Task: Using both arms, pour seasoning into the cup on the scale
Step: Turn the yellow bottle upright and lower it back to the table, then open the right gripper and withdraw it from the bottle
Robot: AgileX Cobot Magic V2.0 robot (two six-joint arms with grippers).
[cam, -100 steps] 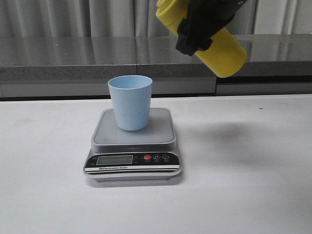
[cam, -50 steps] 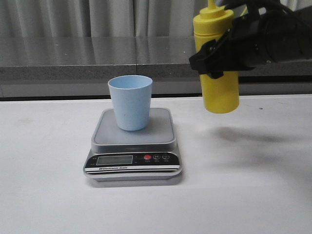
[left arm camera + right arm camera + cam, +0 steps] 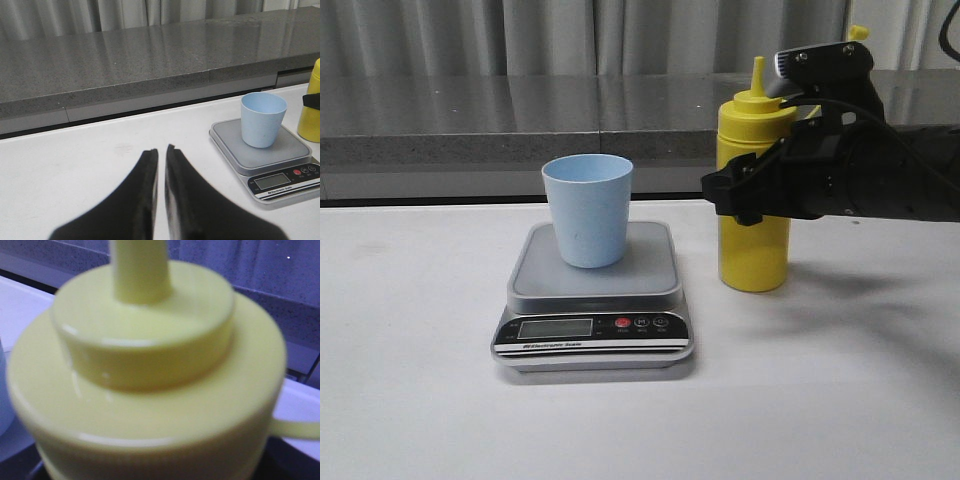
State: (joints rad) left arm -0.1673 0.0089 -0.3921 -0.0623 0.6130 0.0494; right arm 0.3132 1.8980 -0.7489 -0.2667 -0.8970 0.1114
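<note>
Right gripper apparently clamped on upright squeeze bottle, cup leftward on scale; left gripper pressed together, idle.

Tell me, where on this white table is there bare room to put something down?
The table is bare left of the scale, and along the front edge before its display. It is crowded on the right: the yellow bottle stands close beside the scale, gripped by the right end effector. The cup takes up the platform.
</note>
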